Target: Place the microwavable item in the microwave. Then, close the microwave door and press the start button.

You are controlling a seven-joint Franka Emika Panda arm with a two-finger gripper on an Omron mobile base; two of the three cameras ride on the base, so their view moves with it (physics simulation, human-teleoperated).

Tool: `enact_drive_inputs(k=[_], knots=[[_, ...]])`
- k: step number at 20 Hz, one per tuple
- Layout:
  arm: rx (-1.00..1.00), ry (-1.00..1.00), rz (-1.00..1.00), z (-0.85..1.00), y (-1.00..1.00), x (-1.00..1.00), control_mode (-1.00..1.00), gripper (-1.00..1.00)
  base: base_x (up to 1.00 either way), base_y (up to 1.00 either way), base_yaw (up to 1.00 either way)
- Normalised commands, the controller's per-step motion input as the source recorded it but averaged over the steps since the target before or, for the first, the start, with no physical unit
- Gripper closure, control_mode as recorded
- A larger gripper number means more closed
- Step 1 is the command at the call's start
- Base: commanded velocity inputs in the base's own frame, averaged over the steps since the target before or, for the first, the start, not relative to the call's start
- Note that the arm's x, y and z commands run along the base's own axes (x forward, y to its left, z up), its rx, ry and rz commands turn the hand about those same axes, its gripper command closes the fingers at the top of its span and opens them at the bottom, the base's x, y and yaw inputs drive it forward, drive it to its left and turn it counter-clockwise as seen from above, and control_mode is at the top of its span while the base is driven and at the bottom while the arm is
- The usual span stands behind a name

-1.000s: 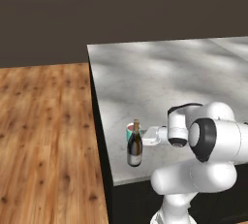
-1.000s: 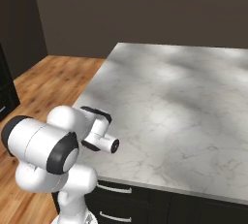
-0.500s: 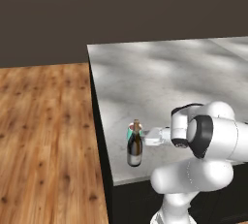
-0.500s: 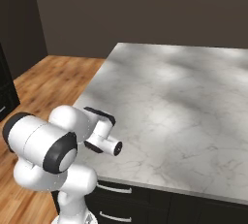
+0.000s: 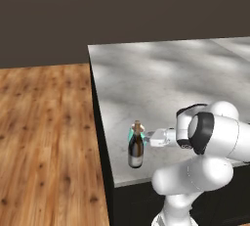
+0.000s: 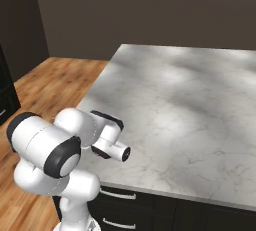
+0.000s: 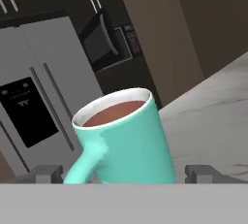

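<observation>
The teal mug (image 7: 127,140) with brown liquid stands upright on the marble counter (image 7: 218,116), handle toward the lower left of the hand view. My gripper (image 7: 125,174) is open, one fingertip (image 7: 46,173) on each side of the mug's base, and not closed on it. In the left base view the mug (image 5: 131,134) peeks out behind the dark wine bottle (image 5: 136,147), with the gripper (image 5: 145,136) reaching it from the right. Far off, the black microwave (image 7: 127,38) sits in the dark cabinets; its door (image 7: 99,41) with the silver bar handle looks swung open.
The wine bottle stands at the counter's front left corner, right beside the mug. A grey double-door fridge (image 7: 38,97) stands below and left of the microwave. Wooden floor (image 5: 46,137) lies left of the counter (image 5: 171,88). My arm's elbow (image 6: 47,145) bulks over the counter's near corner.
The arm's upper links have swung a little to the right and lower while the hand has drawn back to the right. The jaws stay wide. The mug has shifted slightly right; the bottle has not moved.
</observation>
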Motion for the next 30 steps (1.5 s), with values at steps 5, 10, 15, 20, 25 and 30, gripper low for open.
enact_drive_inputs(k=[5, 10, 15, 20, 25, 30], knots=[[0.0, 0.0, 0.0, 0.15, 0.03, -0.1, -1.0, -1.0, 0.0, 0.0, 0.0], [0.0, -0.01, 0.0, 0.08, 0.27, -0.34, -1.0, -1.0, 0.0, 0.0, 0.0], [0.0, 0.0, 0.0, 0.0, 0.12, 0.01, -1.0, -1.0, 0.0, 0.0, 0.0], [0.0, 0.0, 0.0, -0.14, 0.13, 0.1, -1.0, -1.0, 0.0, 0.0, 0.0], [0.0, 0.0, 0.0, -0.41, 0.17, 0.05, -1.0, -1.0, 0.0, 0.0, 0.0], [0.0, 0.0, 0.0, -0.21, 0.03, 0.0, -1.0, -1.0, 0.0, 0.0, 0.0]])
